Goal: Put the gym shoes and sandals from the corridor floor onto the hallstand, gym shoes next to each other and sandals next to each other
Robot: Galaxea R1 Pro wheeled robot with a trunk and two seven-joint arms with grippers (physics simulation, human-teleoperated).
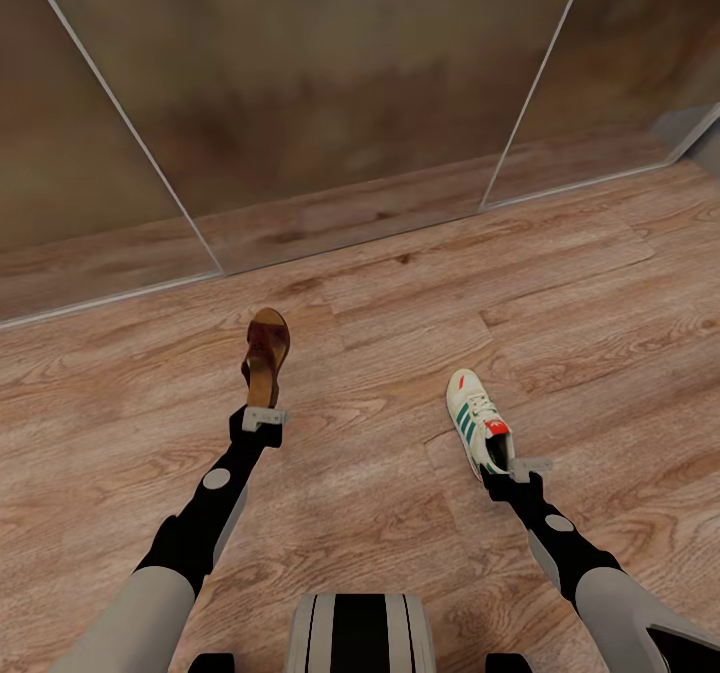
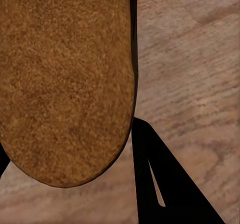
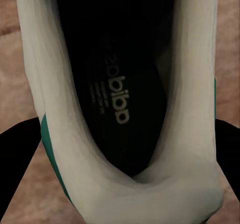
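Note:
My left gripper [image 1: 262,408] is shut on the heel end of a brown sandal [image 1: 266,353], which points away from me over the corridor floor [image 1: 380,513]. In the left wrist view the sandal's tan insole [image 2: 65,79] lies close up beside a black finger [image 2: 165,184]. My right gripper [image 1: 500,468] is shut on the heel of a white gym shoe [image 1: 478,421] with green stripes and a red tongue. The right wrist view looks into the gym shoe's dark opening [image 3: 120,94], with a black finger [image 3: 17,159] at its side. The hallstand is out of view.
Tall reflective panels [image 1: 330,83] with thin metal frames stand ahead, their bottom rail [image 1: 350,243] crossing the floor. A grey corner [image 1: 690,133] shows at the far right. My base [image 1: 360,633] sits at the near edge, with wood planks all around.

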